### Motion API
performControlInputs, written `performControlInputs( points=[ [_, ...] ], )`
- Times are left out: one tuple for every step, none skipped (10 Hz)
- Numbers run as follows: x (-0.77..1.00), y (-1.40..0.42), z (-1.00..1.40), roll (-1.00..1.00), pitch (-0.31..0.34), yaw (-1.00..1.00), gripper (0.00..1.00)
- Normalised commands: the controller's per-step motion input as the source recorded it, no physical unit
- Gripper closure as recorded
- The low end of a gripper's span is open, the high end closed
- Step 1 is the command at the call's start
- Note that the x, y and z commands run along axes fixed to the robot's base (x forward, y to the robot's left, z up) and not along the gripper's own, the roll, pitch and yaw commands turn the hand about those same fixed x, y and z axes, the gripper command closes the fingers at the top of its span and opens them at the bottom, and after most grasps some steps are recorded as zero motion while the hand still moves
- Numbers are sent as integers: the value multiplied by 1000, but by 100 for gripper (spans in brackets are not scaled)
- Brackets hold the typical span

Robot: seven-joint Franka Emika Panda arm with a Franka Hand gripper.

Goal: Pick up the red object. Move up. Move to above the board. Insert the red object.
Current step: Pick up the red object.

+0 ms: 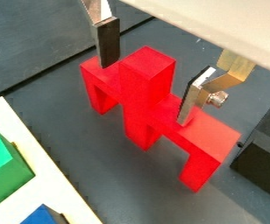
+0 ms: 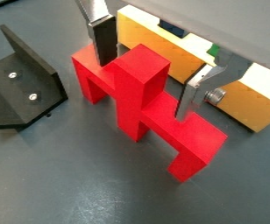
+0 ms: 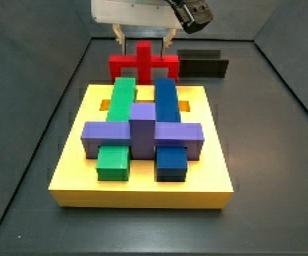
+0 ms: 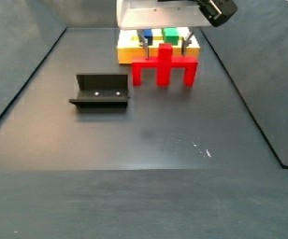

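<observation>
Red object [image 2: 144, 109] sits between the gripper's [image 2: 149, 77] wide-apart fingers [image 2: 101, 42]; centre on its stem, then close squarely.

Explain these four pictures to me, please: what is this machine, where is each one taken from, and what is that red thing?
This is a robot arm with a two-finger gripper. Two pictures come from cameras on its wrist, looking down past the silver fingers. Two come from cameras fixed beside the table.

The red object stands on the dark floor. The fingers sit on either side of its upright stem; they do not squeeze it yet.

Nearby lies the board, a yellow slab carrying green, blue and purple blocks. The dark bracket is the fixture, part of the rig.
</observation>
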Motion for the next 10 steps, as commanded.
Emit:
performControlInputs(
  points=[
    [0, 23, 0, 0, 0, 0, 0],
    [0, 86, 0, 0, 20, 0, 0],
    [0, 14, 0, 0, 0, -9, 0],
    [14, 0, 0, 0, 3, -29, 0],
    [29, 0, 0, 0, 6, -20, 0],
    [3, 0, 0, 0, 0, -29, 0],
    [0, 0, 0, 0, 0, 0, 0],
    [0, 0, 0, 0, 0, 0, 100],
    [0, 0, 0, 0, 0, 0, 100],
    [0, 0, 0, 0, 0, 0, 100]
  ],
)
